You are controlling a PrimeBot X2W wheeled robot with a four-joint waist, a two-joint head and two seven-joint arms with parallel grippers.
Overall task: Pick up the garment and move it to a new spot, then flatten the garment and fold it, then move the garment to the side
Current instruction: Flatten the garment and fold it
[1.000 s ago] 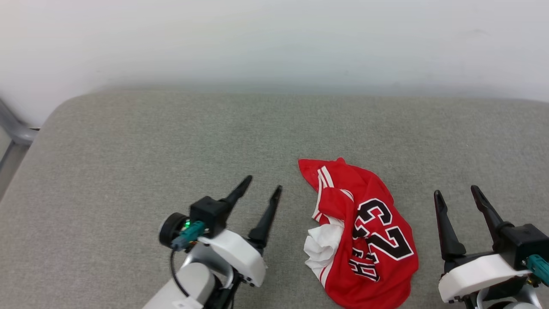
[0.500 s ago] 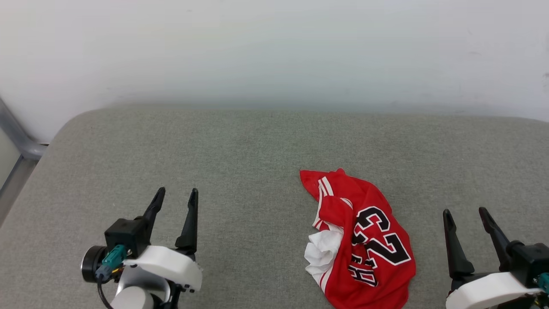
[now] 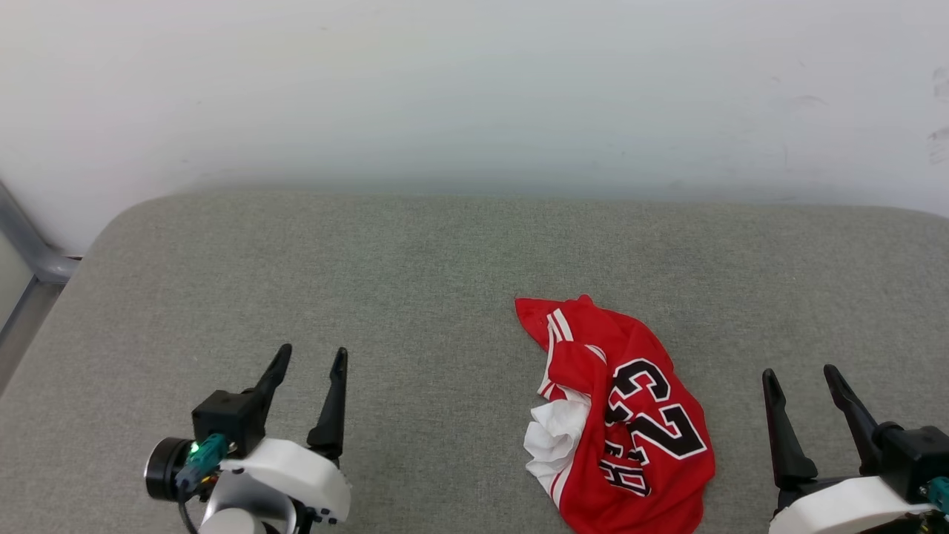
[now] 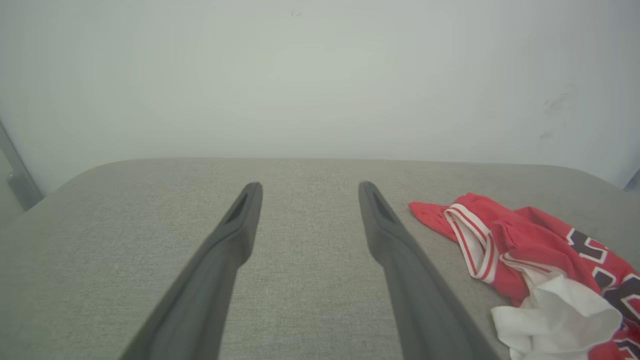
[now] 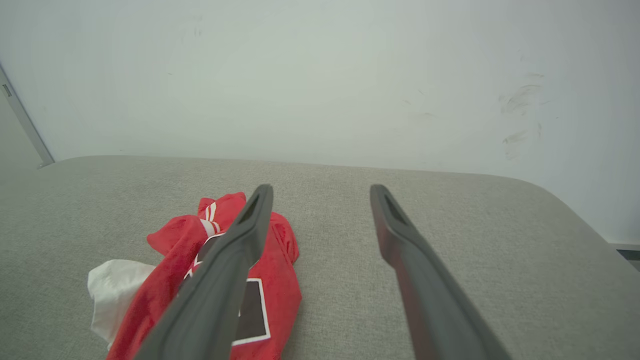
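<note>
The garment (image 3: 630, 415), a red jersey with a black white-outlined "23" and a white sleeve, lies crumpled on the grey cushioned surface (image 3: 415, 282), right of centre. In the left wrist view the garment (image 4: 530, 245) lies to the right of the fingers. In the right wrist view the garment (image 5: 180, 270) sits left of the fingers, partly behind one. My left gripper (image 3: 310, 357) is open and empty, well to the left of the garment. On the garment's other side my right gripper (image 3: 801, 374) is open and empty, a short gap away.
A pale wall (image 3: 474, 89) rises behind the cushion's far edge. A grey metal frame (image 3: 30, 256) stands at the left beyond the cushion's rounded corner. Bare cushion stretches between the left gripper and the garment.
My left gripper has drawn back from beside the garment toward the lower left. The head camera has tilted, so the whole picture has shifted slightly. The garment lies as before.
</note>
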